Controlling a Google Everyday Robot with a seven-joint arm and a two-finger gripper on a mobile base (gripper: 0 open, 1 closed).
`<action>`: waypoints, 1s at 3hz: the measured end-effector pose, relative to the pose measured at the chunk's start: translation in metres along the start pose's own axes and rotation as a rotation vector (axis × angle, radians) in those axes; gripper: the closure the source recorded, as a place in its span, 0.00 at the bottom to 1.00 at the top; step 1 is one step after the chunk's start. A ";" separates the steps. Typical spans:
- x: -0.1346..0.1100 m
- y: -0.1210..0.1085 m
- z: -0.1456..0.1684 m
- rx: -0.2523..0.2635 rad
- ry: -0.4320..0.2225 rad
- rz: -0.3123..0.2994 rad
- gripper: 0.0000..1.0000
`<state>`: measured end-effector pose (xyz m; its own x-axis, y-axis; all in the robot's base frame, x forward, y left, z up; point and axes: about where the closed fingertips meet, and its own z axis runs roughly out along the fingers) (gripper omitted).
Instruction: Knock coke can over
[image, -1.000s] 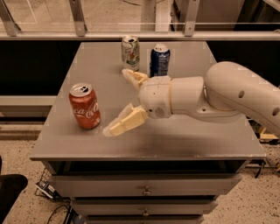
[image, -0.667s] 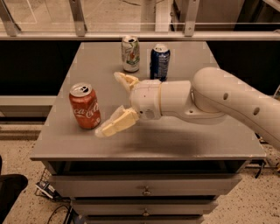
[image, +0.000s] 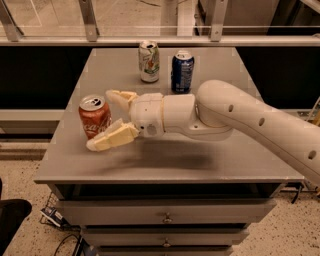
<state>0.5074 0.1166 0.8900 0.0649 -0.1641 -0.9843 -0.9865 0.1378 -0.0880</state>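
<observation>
The red coke can (image: 94, 116) stands upright near the left edge of the grey table (image: 165, 165). My gripper (image: 101, 120) reaches in from the right, open, with its two cream fingers around the can's right side. One finger (image: 112, 137) lies in front of the can's lower part and the other finger (image: 119, 96) sits just behind it. I cannot tell whether either finger touches the can.
A white-and-green can (image: 149, 61) and a dark blue can (image: 182, 71) stand upright at the back middle of the table. My white arm (image: 240, 120) crosses the table's right half. Drawers (image: 165, 217) sit below the table front. A rail and glass run behind the table.
My gripper has moved left toward the coke can, and its fingers now bracket the can's right side. The can still stands upright in the same place.
</observation>
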 end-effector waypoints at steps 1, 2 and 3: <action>-0.008 0.003 0.017 -0.045 -0.049 0.018 0.41; -0.010 0.004 0.021 -0.054 -0.056 0.019 0.65; -0.011 0.006 0.022 -0.058 -0.056 0.018 0.88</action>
<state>0.5045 0.1409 0.8967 0.0540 -0.1072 -0.9928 -0.9945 0.0832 -0.0631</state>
